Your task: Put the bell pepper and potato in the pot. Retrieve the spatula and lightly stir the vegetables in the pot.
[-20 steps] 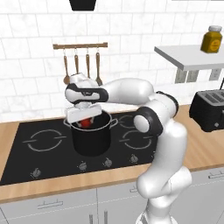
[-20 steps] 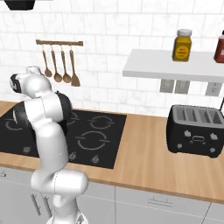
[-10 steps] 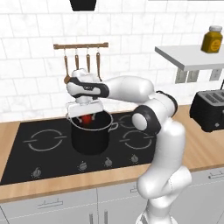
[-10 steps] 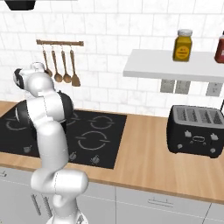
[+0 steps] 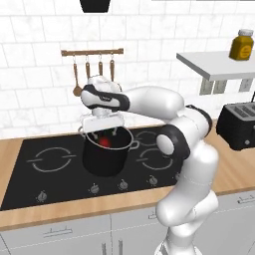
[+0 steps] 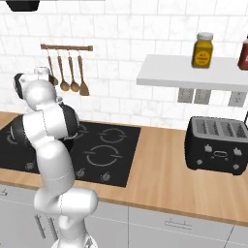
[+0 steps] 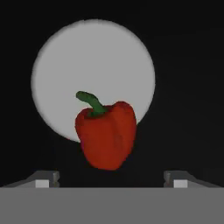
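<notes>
The black pot (image 5: 104, 162) stands on the hob's middle burner. The red bell pepper (image 5: 104, 142) with its green stem sits inside it, seen in the hand view as the pepper (image 7: 107, 133) over the pot's pale grey floor (image 7: 94, 61). My gripper (image 5: 103, 132) hangs straight above the pot's mouth, pointing down, open, its two fingertips (image 7: 46, 180) wide apart and not touching the pepper. The spatula hangs on the wall rail. My own arm hides the pot in the right base view.
A black hob (image 5: 45, 164) lies in a wooden counter (image 6: 160, 179). A rail with brown wooden utensils (image 5: 92, 67) hangs on the tiled wall behind the pot. A black toaster (image 6: 218, 145) stands at the right under a shelf (image 6: 193, 72) with jars.
The hand has turned from tilted to upright above the pot. The pepper has left the fingers and sits lower, inside the pot.
</notes>
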